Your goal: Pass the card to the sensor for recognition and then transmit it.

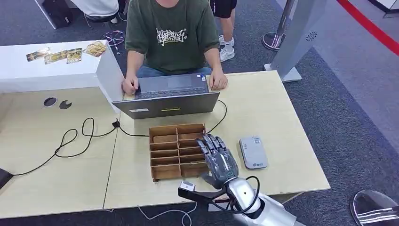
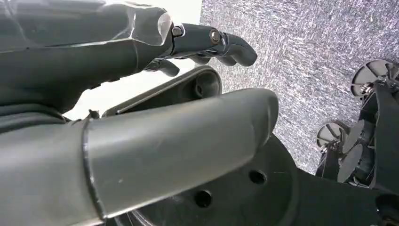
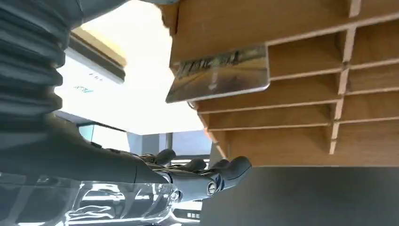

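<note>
The thin glossy printed card (image 3: 219,74) sits in the brown wooden slotted organiser box (image 1: 178,151), poking out of one slot, w/ its free edge standing clear of the dividers, as the right wrist view shows. Which slot exactly I can't tell from the head view; the hand covers that part.

Your right hand (image 1: 217,159) hangs over the box's near-right corner, fingers (image 3: 221,173) spread & extended, holding nothing; not yet on the card.

Judgement: the step in hand is the pick. To do it well:
- Bring thumb & fingers to the card's protruding edge, one on each face, and pinch there; don't push fingers down into the slot, the dividers look tight.
- Pull along the slot's line, not sideways, or the card may jam or drag the light box across the pale wooden table (image 1: 263,108).
- Keep the grip off the card's middle if poss., so a flat face stays free for reading.

Right of the box, just beside it, lies the flat grey rectangular card reader (image 1: 253,152); prob. the sensor, so the carry is short. Lay the card flat over it.

Beyond the box stands the grey open laptop (image 1: 165,97), a person in a green T-shirt (image 1: 167,33) sitting with hands either side of it. A black cable (image 1: 75,137) runs left of the box; stay clear.

Left hand (image 2: 141,108): hangs off the table above grey carpet, fingers loosely extended, nothing in it.
</note>
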